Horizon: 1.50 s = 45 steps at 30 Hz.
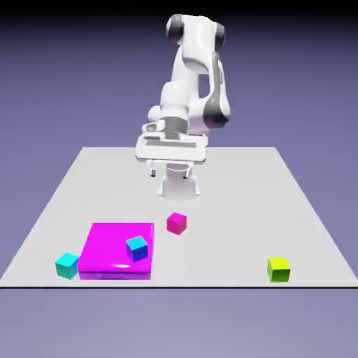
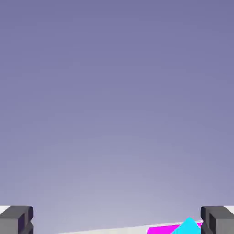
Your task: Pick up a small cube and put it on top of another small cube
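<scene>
The small magenta-pink cube (image 1: 176, 223) sits on the white table, just off the far right corner of the flat magenta slab (image 1: 115, 248). A blue cube (image 1: 137, 247) rests on that slab. A cyan cube (image 1: 67, 265) lies by the slab's left end, and a yellow-green cube (image 1: 278, 269) sits at the exterior view's right, near the front edge. My gripper (image 1: 170, 175) hangs above the table behind the pink cube, apart from every cube. In the hand view my gripper (image 2: 117, 221) stands open with nothing between its fingertips (image 2: 16, 219); the pink cube is out of that view.
The hand view is mostly backdrop. A strip of table (image 2: 105, 230), a sliver of the slab (image 2: 162, 229) and a blue cube corner (image 2: 188, 227) show at its bottom edge. The table's front edge (image 1: 175, 285) runs close to the cyan and yellow-green cubes.
</scene>
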Each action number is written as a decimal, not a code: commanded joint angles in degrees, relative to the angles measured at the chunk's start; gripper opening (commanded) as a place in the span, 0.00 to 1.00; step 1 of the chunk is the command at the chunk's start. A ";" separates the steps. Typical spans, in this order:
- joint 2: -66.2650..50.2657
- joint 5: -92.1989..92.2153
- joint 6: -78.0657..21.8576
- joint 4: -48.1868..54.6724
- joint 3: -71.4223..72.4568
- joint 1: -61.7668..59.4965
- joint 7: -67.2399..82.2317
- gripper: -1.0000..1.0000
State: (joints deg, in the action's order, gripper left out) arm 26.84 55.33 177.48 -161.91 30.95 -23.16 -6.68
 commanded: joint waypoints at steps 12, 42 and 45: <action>-3.14 29.90 1.88 -0.49 16.72 -12.89 19.33 0.50; -11.01 104.66 6.58 -1.72 58.53 -45.10 67.66 0.50; -11.64 110.67 6.96 -1.82 61.90 -47.69 71.55 0.50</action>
State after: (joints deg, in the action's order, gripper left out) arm 15.20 166.00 184.44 -163.73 92.84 -70.85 64.87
